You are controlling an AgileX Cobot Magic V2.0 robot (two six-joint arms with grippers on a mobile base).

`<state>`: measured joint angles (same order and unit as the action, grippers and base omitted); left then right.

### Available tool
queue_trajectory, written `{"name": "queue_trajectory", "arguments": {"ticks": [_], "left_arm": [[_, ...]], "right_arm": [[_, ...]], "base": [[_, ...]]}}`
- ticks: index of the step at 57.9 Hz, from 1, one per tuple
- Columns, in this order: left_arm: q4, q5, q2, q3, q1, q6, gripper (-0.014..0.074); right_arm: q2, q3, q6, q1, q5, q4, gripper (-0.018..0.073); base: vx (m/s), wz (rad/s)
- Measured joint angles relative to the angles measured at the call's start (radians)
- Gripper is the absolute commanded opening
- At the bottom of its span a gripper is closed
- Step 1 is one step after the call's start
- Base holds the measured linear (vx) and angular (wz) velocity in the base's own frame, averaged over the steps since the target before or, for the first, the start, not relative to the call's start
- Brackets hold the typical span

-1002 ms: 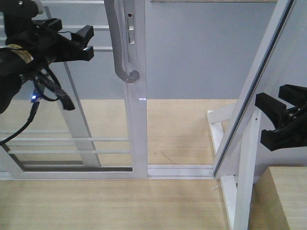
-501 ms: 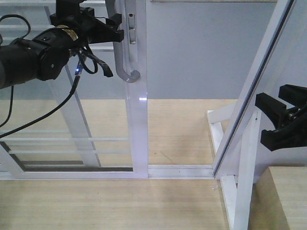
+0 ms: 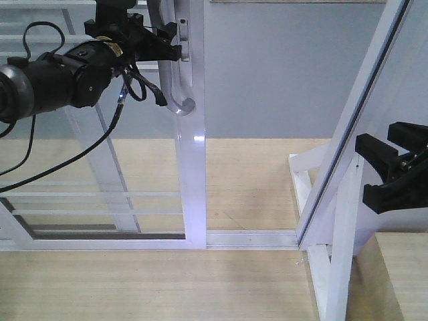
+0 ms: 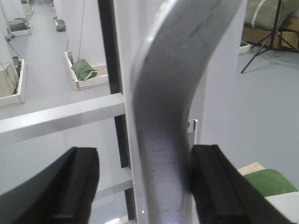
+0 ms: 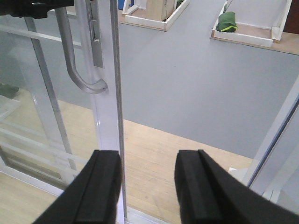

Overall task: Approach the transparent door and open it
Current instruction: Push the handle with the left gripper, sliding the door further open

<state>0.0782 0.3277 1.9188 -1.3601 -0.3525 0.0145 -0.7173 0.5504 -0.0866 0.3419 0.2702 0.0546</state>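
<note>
Now, far left of the front view: the black left arm (image 3: 47, 83) reaches across the glass, cables looping beneath it. Left gripper (image 3: 168, 39) sits high on the curved grey bar handle (image 3: 172, 90), jaws parted and straddling it. Left wrist view, close up: the bar fills only the right part of the gap. One finger (image 4: 56, 186) stands off the bar with glass showing between, the other finger (image 4: 224, 186) lies against the bar's edge. Not clamped.

Transparent door (image 3: 194, 174) stands upright left of centre. Its white stile runs down to the floor track (image 3: 251, 237), and thin white bars cross the pane low down. Lock plate (image 3: 182, 40) on the stile, just beside the handle. Right of the stile the view runs through to a grey floor. Wooden floor (image 3: 167, 281) in the foreground.

Further right, a second white-framed glass panel (image 3: 354, 114) rises at a slant above a white stand (image 3: 341, 234). Far right, the right gripper (image 3: 394, 170) hangs spread wide, holding nothing, well apart from the door
</note>
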Motion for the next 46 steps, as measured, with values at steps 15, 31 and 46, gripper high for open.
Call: {"name": "queue_trajectory", "arguments": {"ticks": [15, 31, 46], "left_arm": [[-0.018, -0.074, -0.027, 0.000, 0.010, -0.003, 0.0398], [-0.034, -0.211, -0.080, 0.000, 0.066, -0.004, 0.0398], [-0.056, -0.317, -0.116, 0.000, 0.140, -0.006, 0.0398]], "right_arm": [[0.000, 0.000, 0.000, 0.000, 0.000, -0.002, 0.0355], [0.000, 0.000, 0.000, 0.000, 0.001, -0.002, 0.0355], [0.000, 0.000, 0.000, 0.000, 0.007, -0.002, 0.0355]], "base": [[0.00, 0.00], [0.00, 0.00], [0.00, 0.00]]}}
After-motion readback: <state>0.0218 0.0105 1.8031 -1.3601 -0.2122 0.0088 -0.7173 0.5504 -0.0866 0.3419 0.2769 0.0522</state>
